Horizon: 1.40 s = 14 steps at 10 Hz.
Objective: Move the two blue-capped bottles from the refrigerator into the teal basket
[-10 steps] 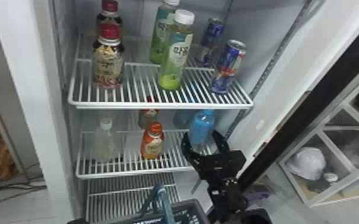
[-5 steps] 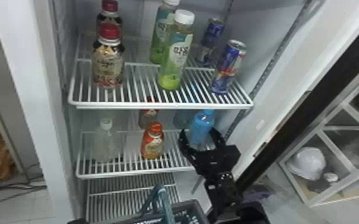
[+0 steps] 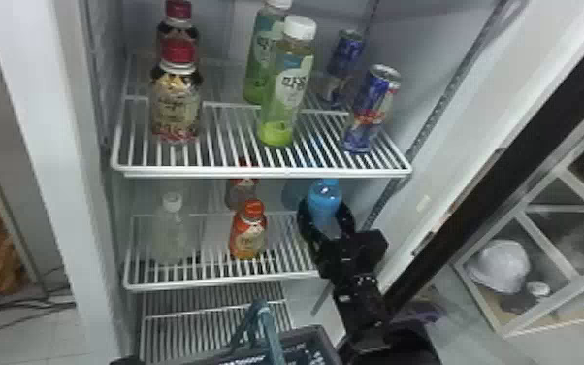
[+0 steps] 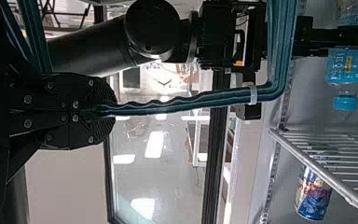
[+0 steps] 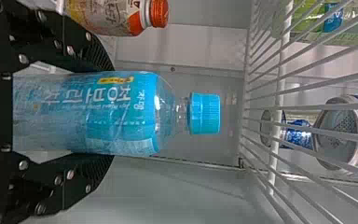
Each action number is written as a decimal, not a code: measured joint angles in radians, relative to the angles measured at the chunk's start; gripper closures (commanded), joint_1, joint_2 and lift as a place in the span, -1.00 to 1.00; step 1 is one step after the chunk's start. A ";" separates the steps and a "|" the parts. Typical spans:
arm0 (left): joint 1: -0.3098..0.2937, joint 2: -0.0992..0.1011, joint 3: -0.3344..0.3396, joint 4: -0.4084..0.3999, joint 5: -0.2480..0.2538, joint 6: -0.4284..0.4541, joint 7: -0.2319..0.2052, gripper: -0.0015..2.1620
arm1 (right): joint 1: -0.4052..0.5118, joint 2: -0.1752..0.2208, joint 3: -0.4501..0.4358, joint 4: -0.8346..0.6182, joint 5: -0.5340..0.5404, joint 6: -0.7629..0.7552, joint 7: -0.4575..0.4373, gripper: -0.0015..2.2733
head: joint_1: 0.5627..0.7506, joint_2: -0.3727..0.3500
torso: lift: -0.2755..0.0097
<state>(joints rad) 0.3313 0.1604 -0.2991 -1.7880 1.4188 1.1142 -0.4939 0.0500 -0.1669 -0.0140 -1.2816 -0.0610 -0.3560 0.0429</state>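
My right gripper (image 3: 327, 228) is on the refrigerator's middle shelf, shut on a blue-capped bottle (image 3: 324, 196). In the right wrist view my right gripper (image 5: 114, 113) has a finger against each side of the upright bottle (image 5: 126, 116), below its blue cap (image 5: 205, 113). Another blue bottle (image 3: 296, 191) stands dimly behind it, to its left. At the head view's bottom edge is the basket (image 3: 322, 335) with its teal handle (image 3: 259, 310). The left wrist view has my left gripper (image 4: 105, 111) shut on the teal handle (image 4: 168, 105).
The upper shelf (image 3: 257, 172) runs over the held bottle, with cans (image 3: 371, 109) and green bottles (image 3: 288, 82) on it. An orange-capped bottle (image 3: 249, 230) stands left of my right gripper. The refrigerator's side wall (image 3: 417, 194) is close on the right.
My right gripper has moved forward and a little left around the front blue-capped bottle, and its fingers have closed in on it. The basket handle has stayed put.
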 measured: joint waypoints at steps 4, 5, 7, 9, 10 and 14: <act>0.000 0.003 -0.001 0.000 0.003 0.000 0.000 0.07 | 0.086 -0.011 -0.016 -0.118 -0.024 0.000 0.002 -0.42 | 0.41 -0.94 | -0.02; 0.000 0.004 -0.002 0.000 0.004 0.000 -0.001 0.07 | 0.131 -0.014 -0.024 -0.177 -0.035 0.006 0.005 -0.42 | 0.41 -0.94 | -0.02; 0.000 0.004 -0.002 0.000 0.006 0.000 -0.002 0.07 | 0.235 -0.015 -0.049 -0.307 -0.048 0.049 0.025 -0.42 | 0.41 -0.94 | -0.02; 0.000 0.005 -0.002 0.000 0.006 0.000 -0.002 0.07 | 0.303 -0.014 -0.061 -0.394 -0.068 0.075 0.048 -0.42 | 0.41 -0.94 | -0.02; 0.000 0.005 -0.002 0.000 0.006 0.000 -0.002 0.07 | 0.337 -0.014 -0.064 -0.437 -0.082 0.084 0.055 -0.42 | 0.41 -0.94 | -0.02; 0.000 0.005 -0.001 0.000 0.009 -0.003 -0.002 0.07 | 0.473 -0.013 -0.074 -0.601 -0.114 0.130 0.067 -0.42 | 0.41 -0.94 | -0.02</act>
<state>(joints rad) 0.3313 0.1657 -0.3006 -1.7880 1.4275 1.1108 -0.4963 0.5225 -0.1803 -0.0875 -1.8825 -0.1753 -0.2263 0.1094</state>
